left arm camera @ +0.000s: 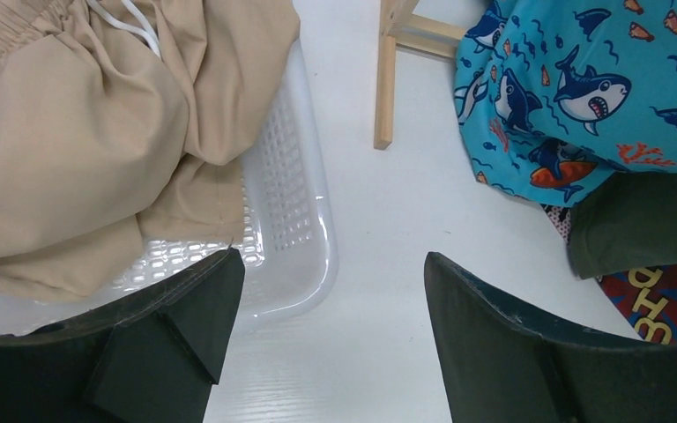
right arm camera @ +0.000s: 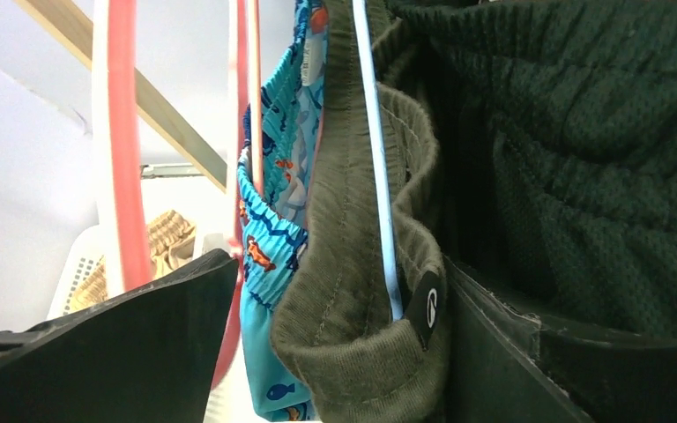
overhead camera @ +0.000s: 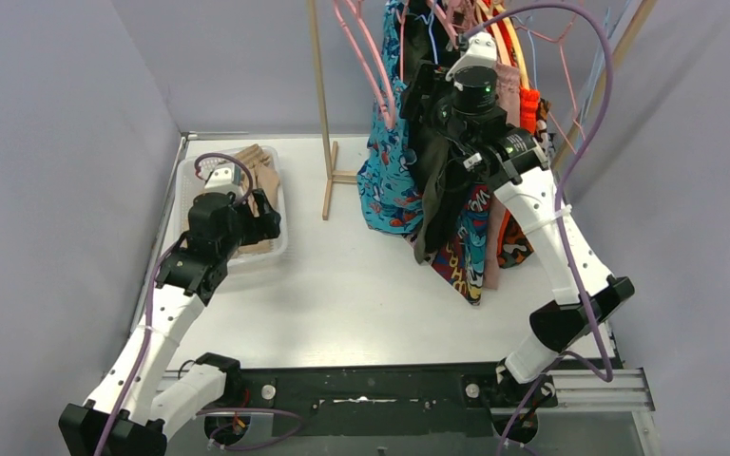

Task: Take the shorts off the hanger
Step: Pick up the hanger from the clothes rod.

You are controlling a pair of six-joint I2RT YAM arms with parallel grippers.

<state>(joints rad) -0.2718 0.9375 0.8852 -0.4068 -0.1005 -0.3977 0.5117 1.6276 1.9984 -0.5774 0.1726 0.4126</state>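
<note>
R gripper point(right arm camera: 339, 264) fingers stood wide, straddling the olive shorts point(right arm camera: 344, 352) at the waistband, not yet clamped; thin blue hanger point(right arm camera: 377, 176) ran inside that band, teal shark shorts point(right arm camera: 273, 247) hung just beside. L gripper point(left arm camera: 331, 264) gaped empty over the basket point(left arm camera: 295, 211) rim, tan shorts point(left arm camera: 70, 132) inside. Risk: closing here could pinch hanger w/ fabric, or snag the teal pair, dragging both
</note>
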